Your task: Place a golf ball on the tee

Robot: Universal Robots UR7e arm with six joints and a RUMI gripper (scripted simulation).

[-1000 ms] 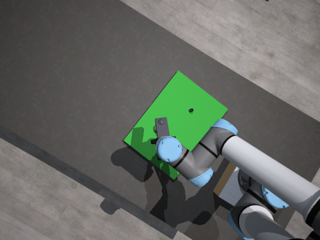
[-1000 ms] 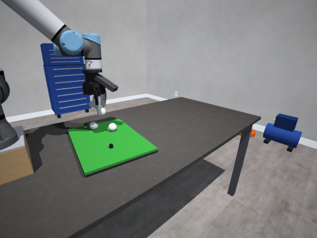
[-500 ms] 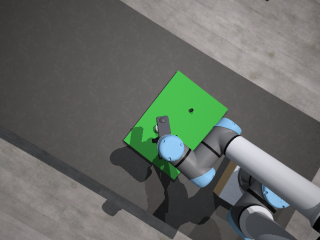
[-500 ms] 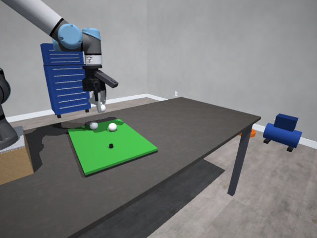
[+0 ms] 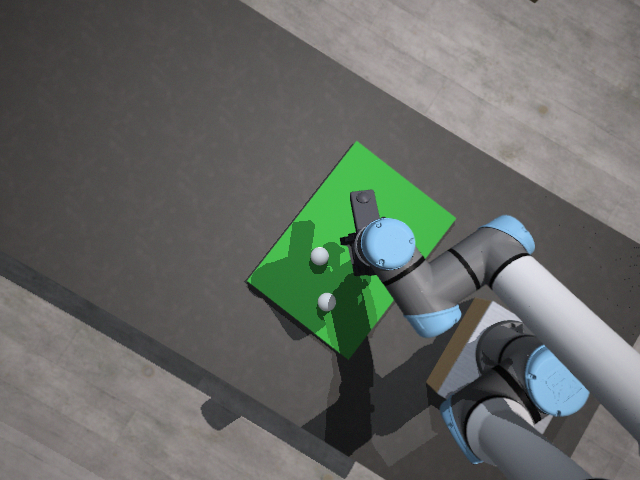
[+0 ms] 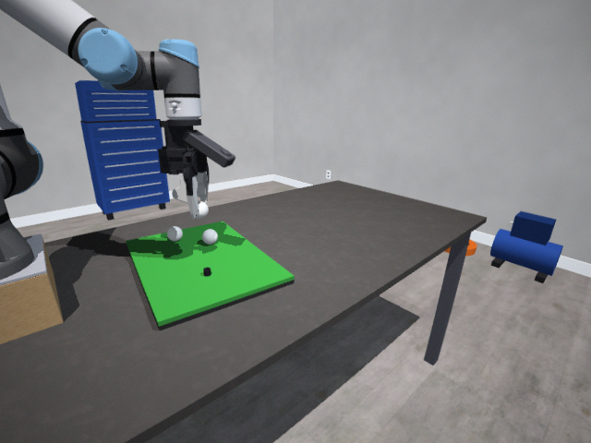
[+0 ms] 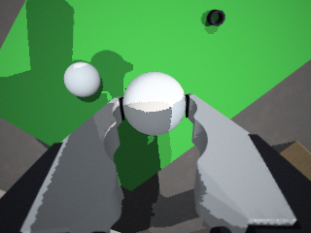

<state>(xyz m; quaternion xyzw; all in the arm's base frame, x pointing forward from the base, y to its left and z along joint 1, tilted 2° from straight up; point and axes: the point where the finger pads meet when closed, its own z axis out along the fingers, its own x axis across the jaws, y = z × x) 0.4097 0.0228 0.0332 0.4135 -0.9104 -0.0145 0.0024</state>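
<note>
My gripper (image 6: 199,209) (image 7: 154,97) is shut on a white golf ball (image 6: 203,208) (image 7: 154,102) and holds it in the air above the green mat (image 5: 361,165) (image 6: 238,281) (image 7: 170,39). Two more golf balls lie on the mat: one (image 5: 319,255) (image 6: 210,235) (image 7: 82,79) just beside and below the gripper, the other (image 5: 326,301) (image 6: 174,233) nearer the mat's edge. The small black rubber tee (image 6: 207,270) (image 7: 215,17) stands empty near the mat's middle, some way ahead of the gripper. In the top view the wrist hides the tee and the fingers.
The mat lies on a dark table (image 5: 129,155) (image 6: 357,229). The arm's wooden pedestal (image 5: 454,346) (image 6: 29,300) stands beside the mat. A blue tool cabinet (image 6: 121,152) and a blue compressor (image 6: 524,243) stand on the floor beyond the table.
</note>
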